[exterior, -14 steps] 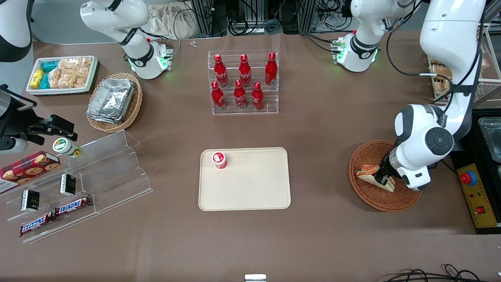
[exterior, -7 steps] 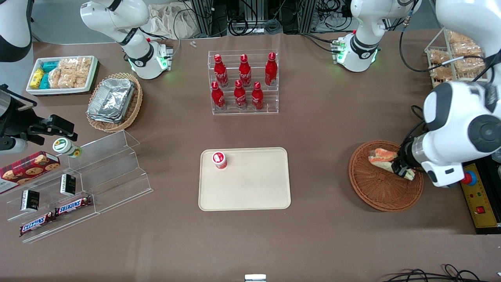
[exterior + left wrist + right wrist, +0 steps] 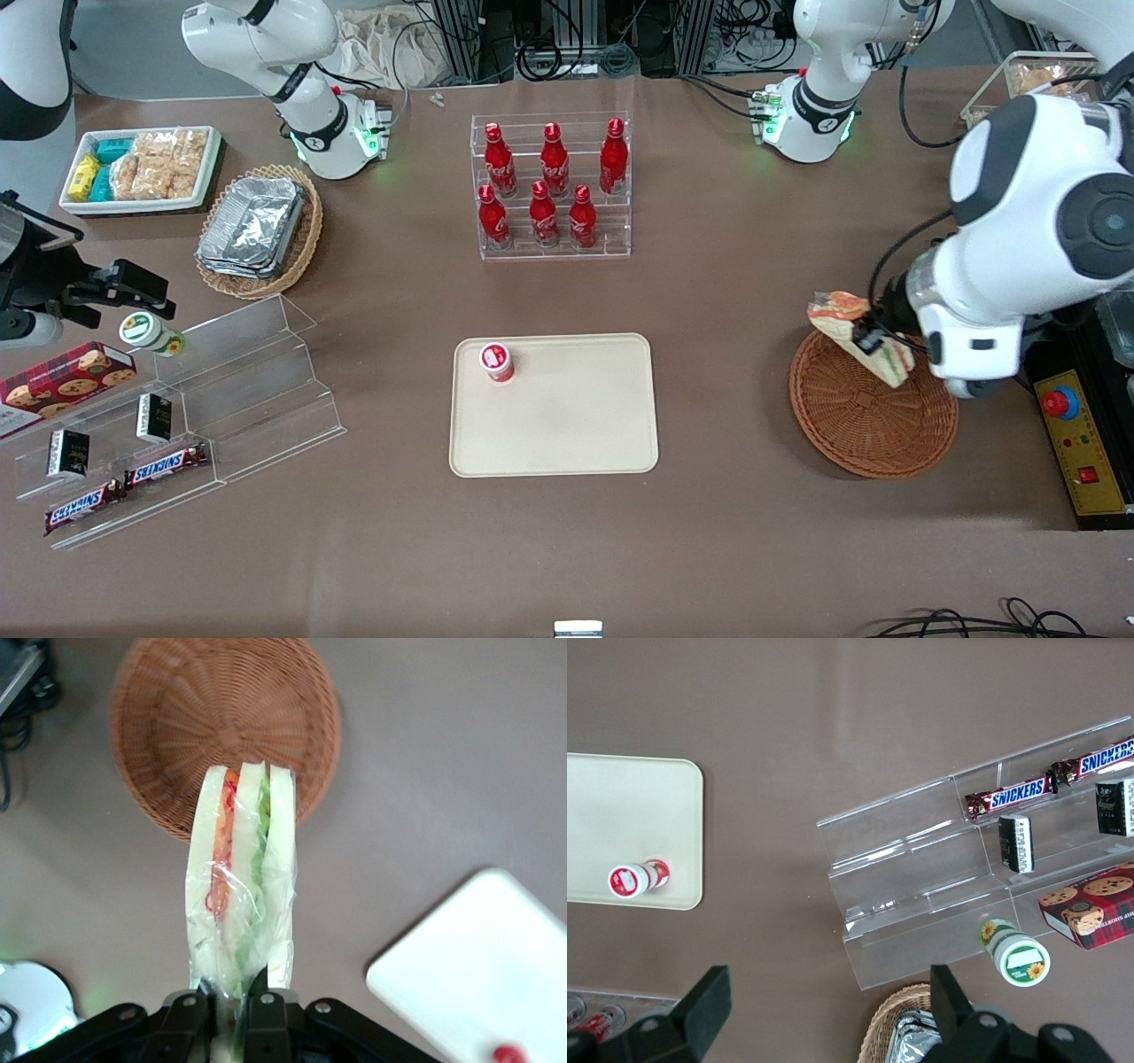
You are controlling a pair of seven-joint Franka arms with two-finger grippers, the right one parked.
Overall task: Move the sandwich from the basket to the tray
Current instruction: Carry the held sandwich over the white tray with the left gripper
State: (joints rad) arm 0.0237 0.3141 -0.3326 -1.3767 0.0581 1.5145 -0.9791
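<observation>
Brown counter (image 3: 753, 292) lay below as the tool (image 3: 866, 342), clamped on the wrapped triangular wedge sandwich (image 3: 855, 335), hung above the round reddish-brown wicker basket (image 3: 864, 425), the carry toward the flat cream-beige plastic tray (image 3: 567, 425) apparently next.

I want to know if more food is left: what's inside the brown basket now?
Nothing shows inside the basket: only bare woven wicker. The sandwich hangs above it, pinched in the gripper. In the front view the sandwich and arm cover a bit of the basket's edge, so that part stays unseen.
</observation>
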